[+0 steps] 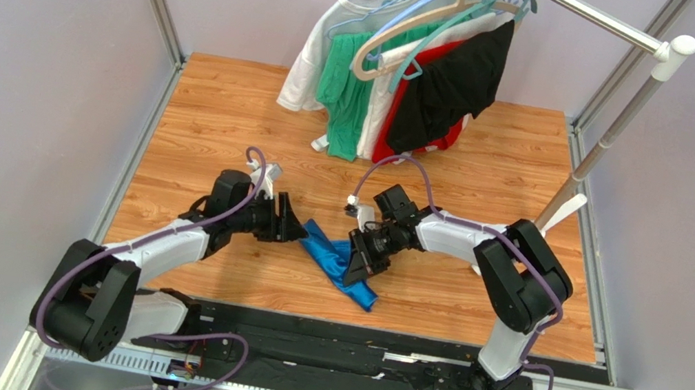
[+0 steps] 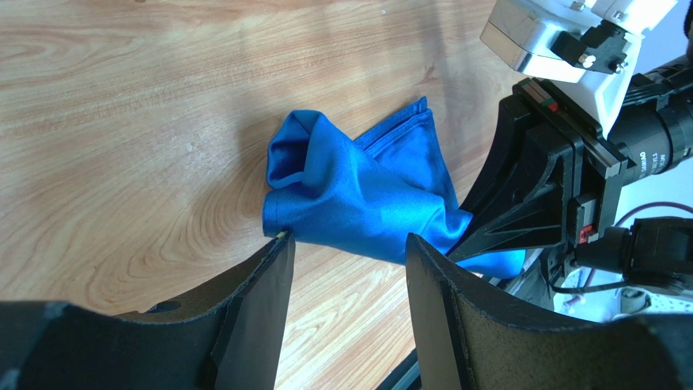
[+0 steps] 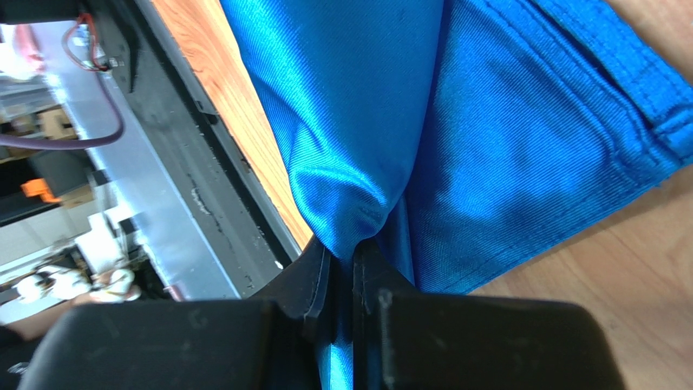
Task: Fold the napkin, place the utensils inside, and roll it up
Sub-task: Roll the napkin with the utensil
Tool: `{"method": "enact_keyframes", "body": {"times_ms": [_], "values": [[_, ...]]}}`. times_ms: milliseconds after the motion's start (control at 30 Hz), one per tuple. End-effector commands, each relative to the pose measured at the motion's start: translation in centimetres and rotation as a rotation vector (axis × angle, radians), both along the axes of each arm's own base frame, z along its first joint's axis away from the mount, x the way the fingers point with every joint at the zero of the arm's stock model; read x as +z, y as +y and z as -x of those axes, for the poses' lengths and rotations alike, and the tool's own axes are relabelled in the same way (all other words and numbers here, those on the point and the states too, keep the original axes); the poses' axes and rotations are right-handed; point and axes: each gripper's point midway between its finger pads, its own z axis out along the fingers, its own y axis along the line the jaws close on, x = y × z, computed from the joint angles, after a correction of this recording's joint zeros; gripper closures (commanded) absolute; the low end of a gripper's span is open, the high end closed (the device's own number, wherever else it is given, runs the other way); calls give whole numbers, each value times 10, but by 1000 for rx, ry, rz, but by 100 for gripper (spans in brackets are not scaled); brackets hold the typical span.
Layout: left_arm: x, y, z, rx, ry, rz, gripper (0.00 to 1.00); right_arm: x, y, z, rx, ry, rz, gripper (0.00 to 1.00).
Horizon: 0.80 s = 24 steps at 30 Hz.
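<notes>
The blue napkin (image 1: 338,265) lies bunched on the wooden table between the two arms. My right gripper (image 1: 363,253) is shut on a fold of the napkin (image 3: 520,146), which is pinched between its fingers (image 3: 321,272). My left gripper (image 2: 346,244) stands open just left of the napkin (image 2: 366,191), its fingertips at the cloth's near edge and bare wood between them. In the overhead view the left gripper (image 1: 291,225) sits beside the napkin's left end. No utensils show in any view.
Several garments on hangers (image 1: 413,70) hang from a metal rack (image 1: 642,85) at the back of the table. Grey walls close in left and right. The black base rail (image 1: 347,357) runs along the near edge.
</notes>
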Motion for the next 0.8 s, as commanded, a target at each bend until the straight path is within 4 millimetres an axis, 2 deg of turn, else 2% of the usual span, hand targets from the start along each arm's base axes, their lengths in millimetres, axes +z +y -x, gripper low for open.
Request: {"method": "enact_keyframes", "body": {"times_ms": [0, 400, 767], "values": [[0, -3, -4, 5, -8, 36, 39, 0, 1, 0, 1, 65, -70, 100], [-4, 4, -9, 25, -46, 11, 37, -4, -6, -7, -16, 136, -112, 100], [7, -7, -21, -9, -141, 75, 37, -13, -9, -7, -14, 167, -109, 100]]}}
